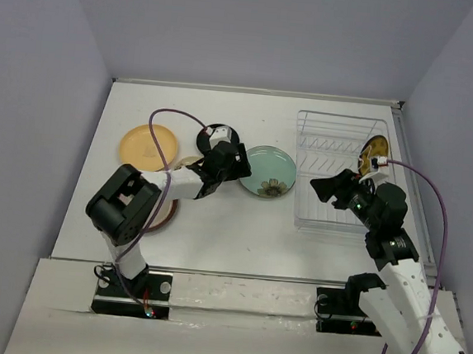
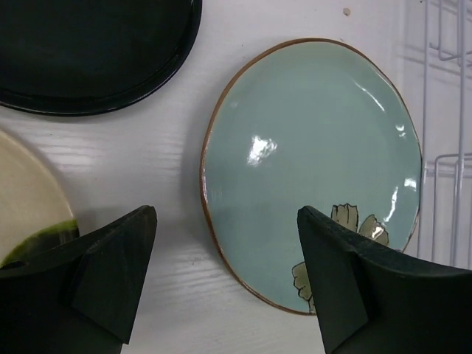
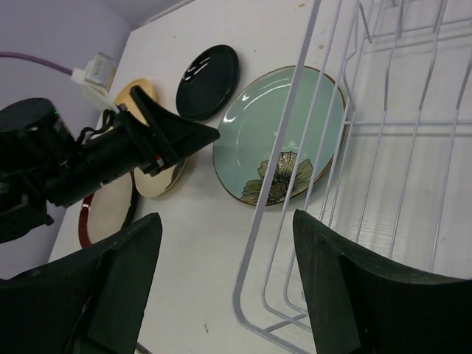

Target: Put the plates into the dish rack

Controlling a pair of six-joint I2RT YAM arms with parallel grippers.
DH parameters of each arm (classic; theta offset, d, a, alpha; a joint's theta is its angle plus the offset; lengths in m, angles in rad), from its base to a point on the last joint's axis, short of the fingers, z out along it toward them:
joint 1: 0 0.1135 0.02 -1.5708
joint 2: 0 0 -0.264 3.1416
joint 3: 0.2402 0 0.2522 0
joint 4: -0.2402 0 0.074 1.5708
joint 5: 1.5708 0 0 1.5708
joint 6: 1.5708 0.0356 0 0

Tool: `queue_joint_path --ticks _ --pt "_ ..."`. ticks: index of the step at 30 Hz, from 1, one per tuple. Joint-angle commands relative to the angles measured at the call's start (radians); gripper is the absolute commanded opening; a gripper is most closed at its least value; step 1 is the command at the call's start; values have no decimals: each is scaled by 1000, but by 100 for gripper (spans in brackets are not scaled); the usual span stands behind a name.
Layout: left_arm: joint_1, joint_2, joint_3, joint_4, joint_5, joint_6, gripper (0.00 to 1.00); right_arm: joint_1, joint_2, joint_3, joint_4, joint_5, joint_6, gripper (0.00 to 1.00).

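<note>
The pale teal flower plate (image 1: 268,171) lies flat just left of the white wire dish rack (image 1: 343,128). My left gripper (image 1: 236,165) is open and empty, hovering over the teal plate's left rim (image 2: 221,221), one finger over the plate and one over bare table. The black plate (image 1: 218,131) lies behind it, and the cream plate (image 2: 26,195) beside it. The orange-yellow plate (image 1: 148,144) is at the far left. The red-brown rimmed plate (image 3: 99,214) lies under the left arm. An amber-brown plate (image 1: 374,148) stands in the rack. My right gripper (image 1: 328,188) is open and empty above the rack's near left corner (image 3: 254,295).
The rack stands against the right wall, and its upright tines (image 1: 330,144) run across the back half. The left arm's purple cable (image 1: 172,113) arches over the orange-yellow plate. The left arm (image 3: 88,158) shows in the right wrist view.
</note>
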Motion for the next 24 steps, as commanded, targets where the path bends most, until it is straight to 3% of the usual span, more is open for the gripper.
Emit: queue_joint_path --ticks 1,9,12,15,16,20,24 --pt "5 91 67 44 -25 -47 87 7 -19 23 62 -72 -15 76" --pt "12 203 125 105 26 -67 81 7 -44 0 70 -98 -10 70" --pt "17 228 120 148 45 -87 73 7 -44 -20 84 -114 4 69" --pt "22 230 82 208 56 -119 54 7 -41 -24 88 -120 8 69" --pt "22 228 56 222 55 -133 36 7 -39 -23 88 -118 5 69" --pt "28 194 -8 268 27 -159 6 7 -30 -18 90 -114 5 69" --pt "32 115 -76 304 4 -152 6 7 -8 -20 88 -115 2 68"
